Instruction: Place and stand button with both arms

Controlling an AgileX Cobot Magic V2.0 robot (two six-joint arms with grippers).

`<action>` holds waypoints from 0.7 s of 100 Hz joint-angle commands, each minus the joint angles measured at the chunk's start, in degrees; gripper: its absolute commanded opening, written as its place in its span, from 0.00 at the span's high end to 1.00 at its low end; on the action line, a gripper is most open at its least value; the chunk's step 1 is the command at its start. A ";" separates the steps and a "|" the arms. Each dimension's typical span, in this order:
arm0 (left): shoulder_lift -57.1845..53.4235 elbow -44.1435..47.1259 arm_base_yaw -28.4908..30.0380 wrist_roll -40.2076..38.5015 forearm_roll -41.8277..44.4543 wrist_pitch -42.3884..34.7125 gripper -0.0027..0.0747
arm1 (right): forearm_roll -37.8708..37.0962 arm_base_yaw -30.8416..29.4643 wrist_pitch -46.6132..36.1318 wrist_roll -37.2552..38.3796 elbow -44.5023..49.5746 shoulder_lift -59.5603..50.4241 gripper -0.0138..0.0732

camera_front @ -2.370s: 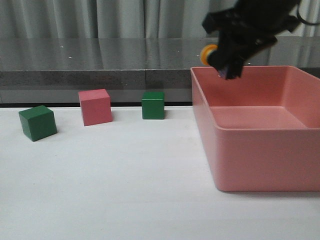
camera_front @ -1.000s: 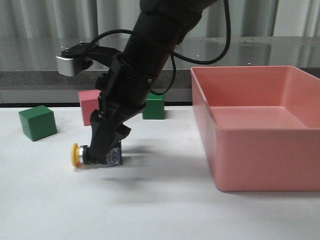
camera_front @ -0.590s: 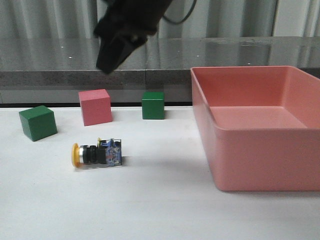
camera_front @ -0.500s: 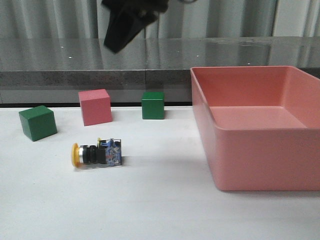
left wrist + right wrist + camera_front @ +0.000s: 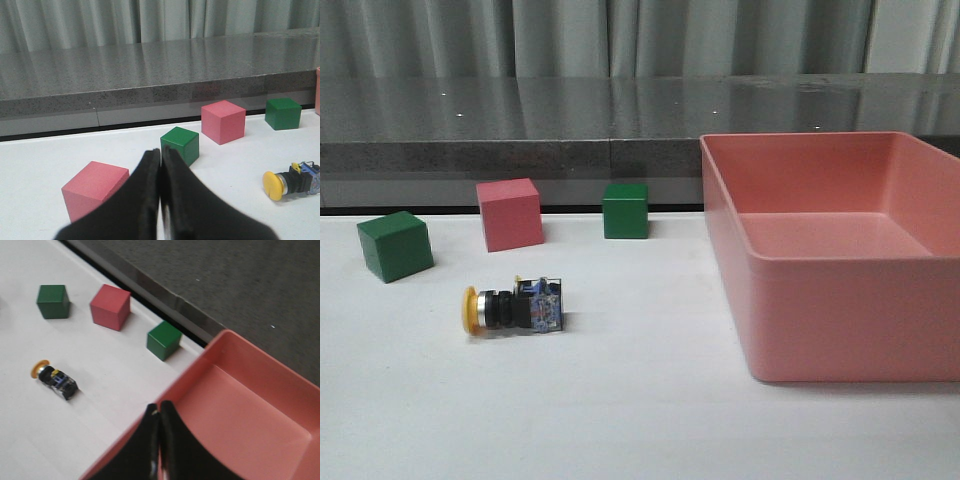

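We see the button [image 5: 514,308] lying sideways, cap toward 9 o'clock; light, rigid, roll-prone, so we'd grip its base block. Both claws, left [image 5: 160,200] and right [image 5: 158,440], are pinched closed, holding nothing.

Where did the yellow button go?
In the front view the button lies on its side on the white table, left of the pink bin and in front of the pink cube.

The white counter [image 5: 650,400] in front of me carries the button [image 5: 513,308], which lies on its side with the yellow cap to my left. Behind it stand a green cube [image 5: 395,245], a pink cube [image 5: 509,213] and another green cube [image 5: 625,210]. The pink bin [image 5: 840,300] stands to my right. A second pink cube [image 5: 95,189] appears only in my left wrist view.
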 commanded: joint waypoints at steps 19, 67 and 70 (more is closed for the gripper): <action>-1.76 2.69 -0.46 -0.70 -0.07 -5.56 0.99 | 0.80 -6.80 -14.14 4.00 21.41 -24.64 0.91; 0.38 -4.59 -0.46 -0.70 -16.74 -7.57 0.99 | 0.80 -8.58 -14.46 4.13 37.18 -43.83 0.91; 1.61 -7.12 -0.46 -0.70 -16.63 -5.30 0.99 | 0.80 -8.58 -14.46 4.13 37.18 -43.83 0.91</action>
